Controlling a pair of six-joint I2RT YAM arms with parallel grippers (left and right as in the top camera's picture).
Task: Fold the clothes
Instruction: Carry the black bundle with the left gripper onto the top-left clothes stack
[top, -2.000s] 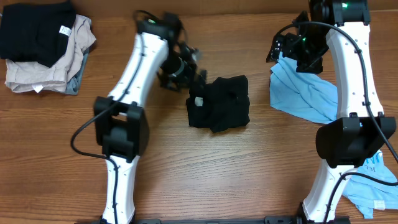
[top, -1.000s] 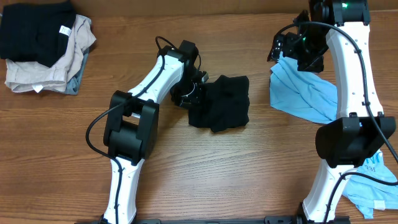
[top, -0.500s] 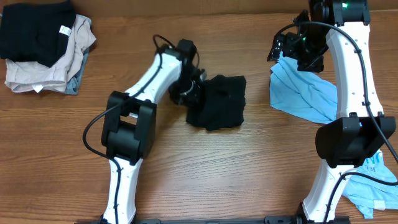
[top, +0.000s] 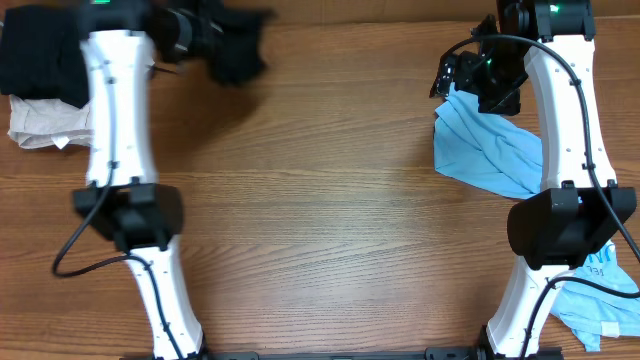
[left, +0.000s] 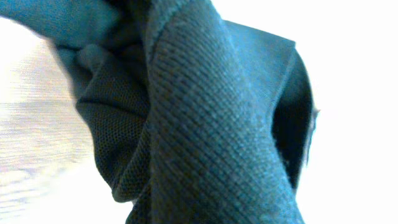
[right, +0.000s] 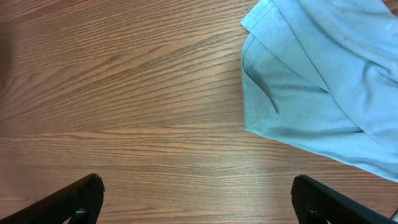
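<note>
A black mesh garment (top: 238, 52) hangs bunched and blurred above the table's far left, and my left gripper (top: 205, 40) is shut on it. The same dark fabric (left: 211, 124) fills the left wrist view and hides the fingers. A crumpled light blue garment (top: 490, 150) lies at the far right. My right gripper (top: 462, 75) hovers by its upper left corner, open and empty. In the right wrist view the right gripper (right: 196, 182) has bare wood between its wide-spread fingers, and the blue garment (right: 323, 81) sits up and to the right.
A stack of folded clothes (top: 40, 125), beige under black, sits at the far left corner next to the left arm. Another blue cloth (top: 600, 295) lies by the right arm's base at the near right edge.
The left gripper closed on the black garment at mid-table, then lifted it and swung it to the far left near the folded stack. The right arm has not moved.
</note>
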